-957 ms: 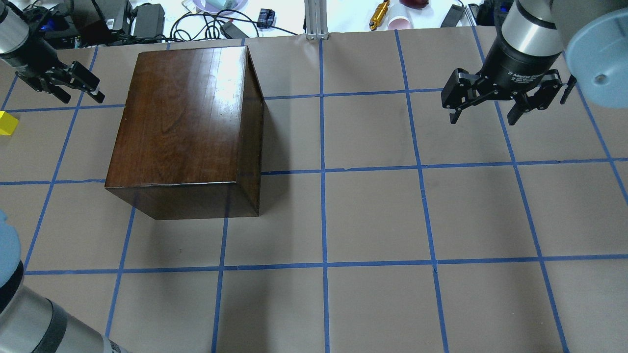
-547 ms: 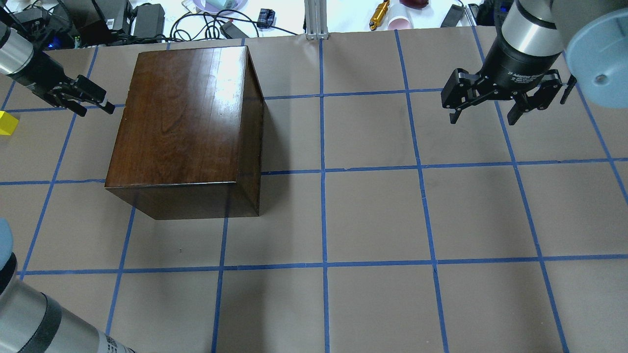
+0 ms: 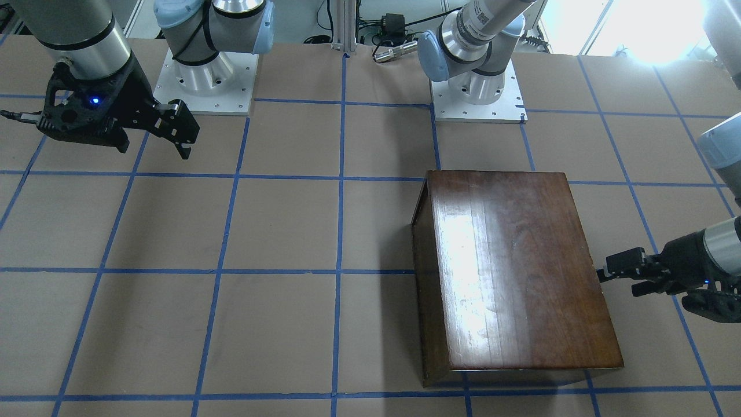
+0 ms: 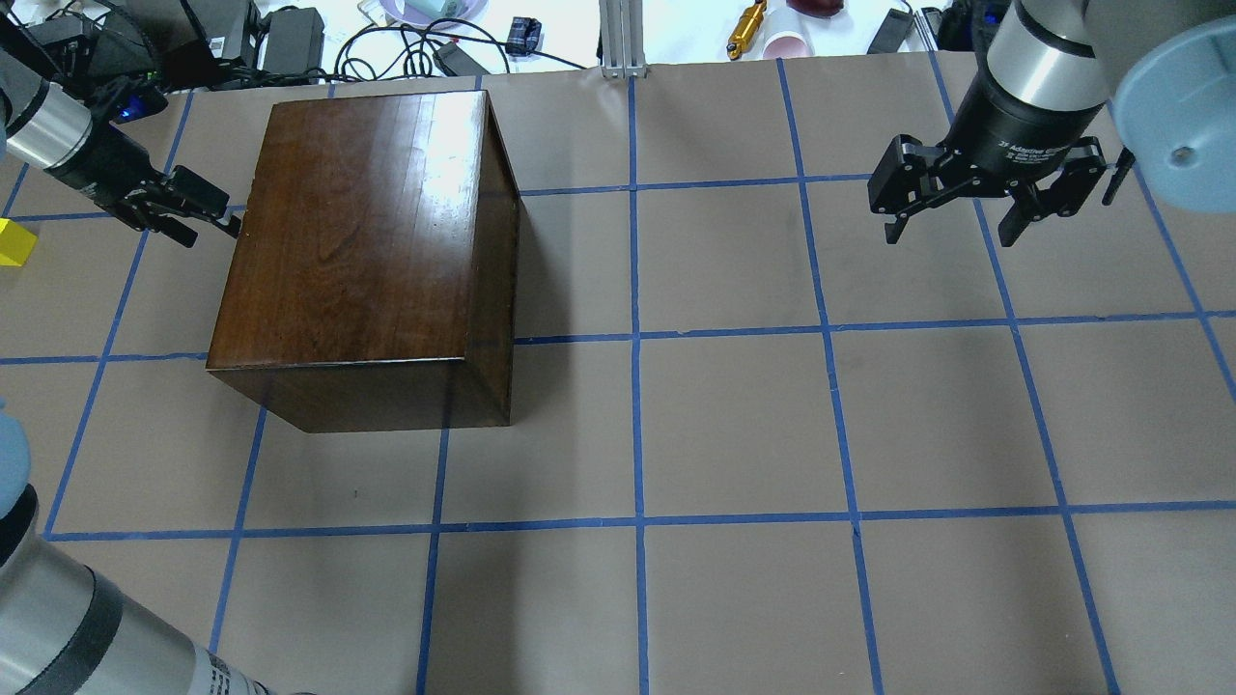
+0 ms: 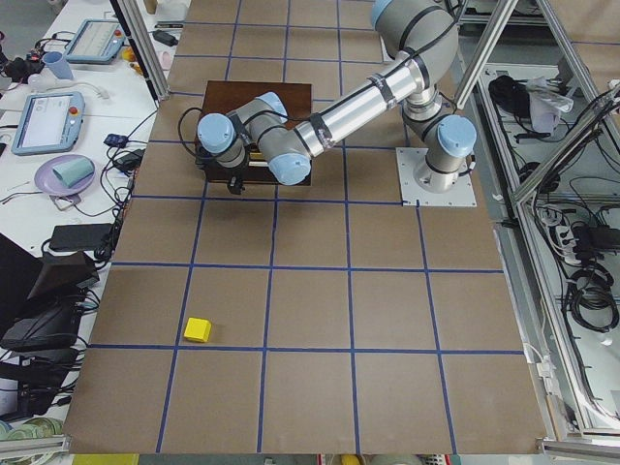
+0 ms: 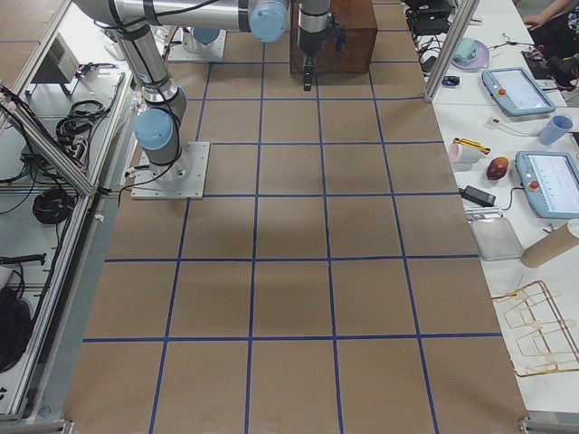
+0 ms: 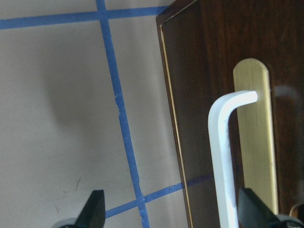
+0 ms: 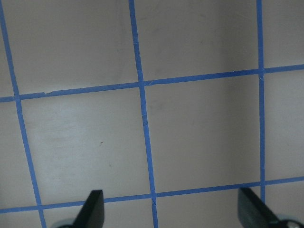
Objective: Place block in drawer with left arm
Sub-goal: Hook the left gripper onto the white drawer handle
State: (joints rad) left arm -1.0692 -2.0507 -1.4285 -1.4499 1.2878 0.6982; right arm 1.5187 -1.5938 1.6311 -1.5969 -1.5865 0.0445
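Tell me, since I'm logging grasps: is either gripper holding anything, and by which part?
Nothing is held. The left gripper is open before the white handle of the dark-brown wooden box; the right gripper is open.

Brown table point(image 4: 734, 425), blue-gridded — on it, dark wooden box point(image 4: 367, 241), yellow block point(image 4: 14, 241)

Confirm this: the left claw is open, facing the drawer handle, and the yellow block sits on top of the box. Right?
Not quite. The block lies on the table, well apart from the box, as the exterior left view shows. The rest holds: the left claw is open, facing the drawer handle.
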